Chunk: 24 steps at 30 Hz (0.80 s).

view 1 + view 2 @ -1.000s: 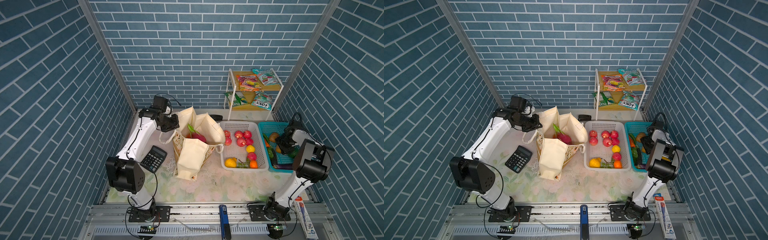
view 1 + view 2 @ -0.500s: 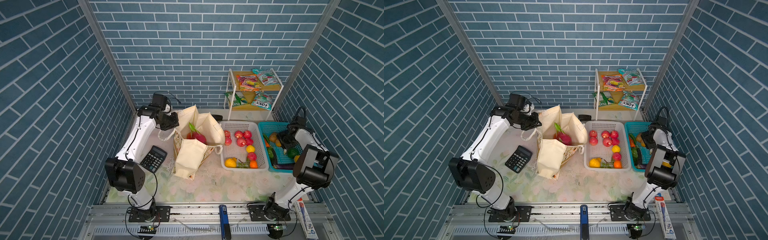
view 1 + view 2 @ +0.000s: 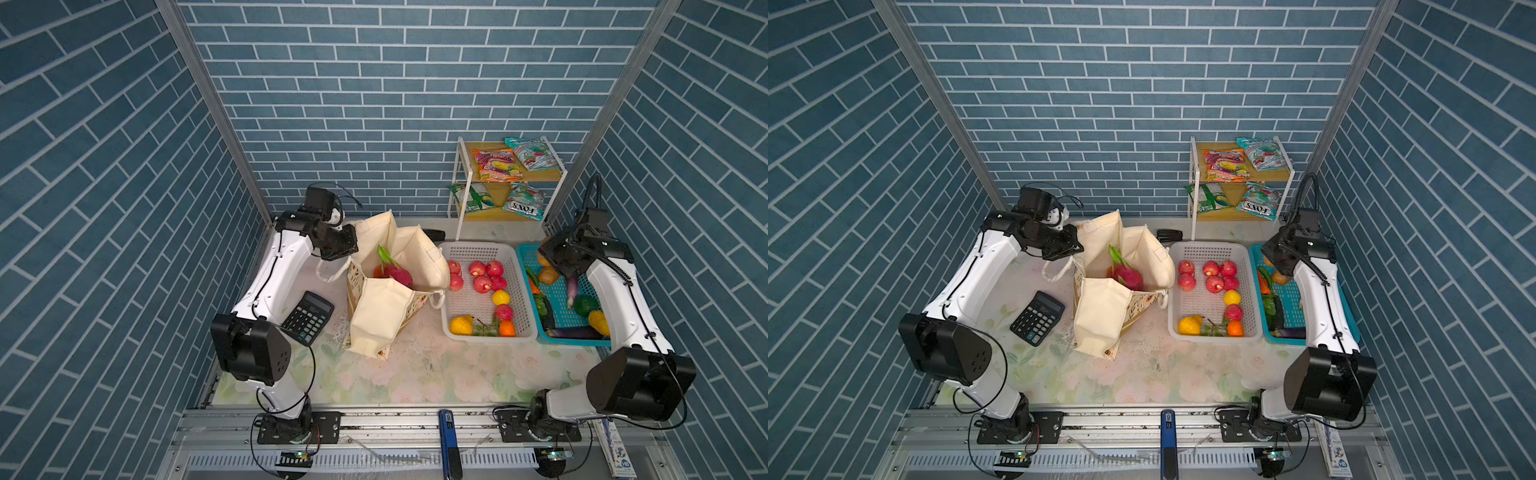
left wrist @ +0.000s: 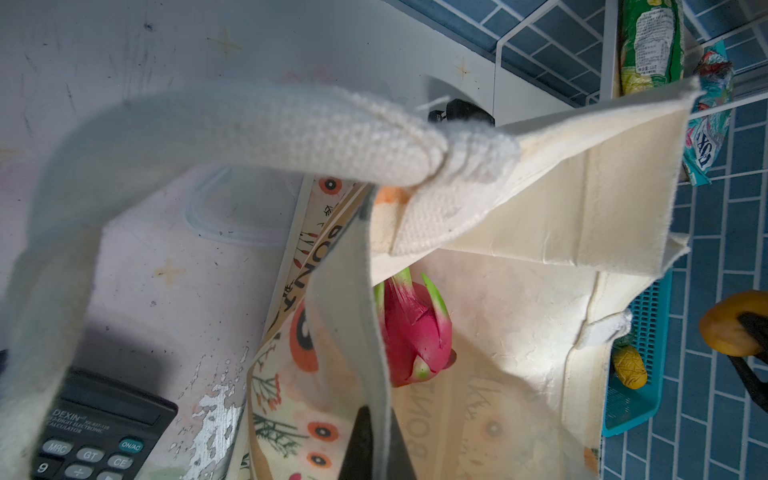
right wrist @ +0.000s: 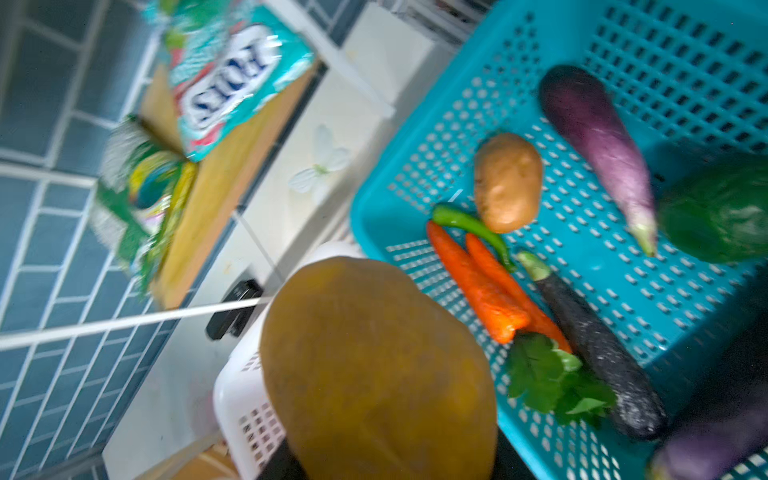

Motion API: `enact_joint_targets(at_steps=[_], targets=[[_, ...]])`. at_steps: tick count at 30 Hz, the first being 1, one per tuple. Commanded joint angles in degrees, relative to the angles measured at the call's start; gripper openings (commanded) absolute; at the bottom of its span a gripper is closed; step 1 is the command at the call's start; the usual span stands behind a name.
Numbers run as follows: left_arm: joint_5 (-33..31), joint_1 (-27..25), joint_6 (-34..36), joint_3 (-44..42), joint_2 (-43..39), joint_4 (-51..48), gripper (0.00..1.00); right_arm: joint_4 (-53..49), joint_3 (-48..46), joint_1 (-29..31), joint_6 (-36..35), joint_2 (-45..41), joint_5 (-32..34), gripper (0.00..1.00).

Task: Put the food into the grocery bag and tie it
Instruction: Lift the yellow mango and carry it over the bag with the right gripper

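A second ago the right gripper (image 3: 550, 262) was low in the blue basket (image 3: 525, 249), with its jaws wider. Now the jaws have closed on a brown potato (image 5: 374, 370). The arm has risen and carries the potato above the basket, nearer its back corner.

We read | calculator (image 4: 104, 419): DEXIN, MRC, GT, CE, ON/AC | teal packet (image 3: 524, 202): FOXS | grocery bag (image 4: 561, 187): BON…

Mock grocery stall; snack shelf (image 3: 498, 194); calculator (image 3: 307, 318)
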Motion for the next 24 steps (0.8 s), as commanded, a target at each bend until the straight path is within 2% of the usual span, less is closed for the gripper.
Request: enact_joint_targets(at_steps=[1,10,15,19,24], targets=[[0.60,-0.33,0.88,1.29,1.87,-0.19,0.00,-1.22,3.15,5.76,-5.74,-1.94,0.44,0.32],[2.20,-0.33,-0.89,-0.25,2.60,1.05,0.00,2.03,8.10,25.67,-17.70,0.11,0.50,0.29],[2.30,-0.40,-1.25,0.15,3.50,1.10,0.00,1.98,12.00,34.85,-26.04,5.25,-4.36,0.29],[2.03,-0.42,-1.29,0.80,3.95,0.85,0.00,2.10,14.71,39.11,-29.71,9.24,-8.39,0.30],[1.76,-0.42,-1.13,0.44,3.75,0.74,0.00,4.50,16.46,40.96,-31.44,12.46,-14.43,0.29]])
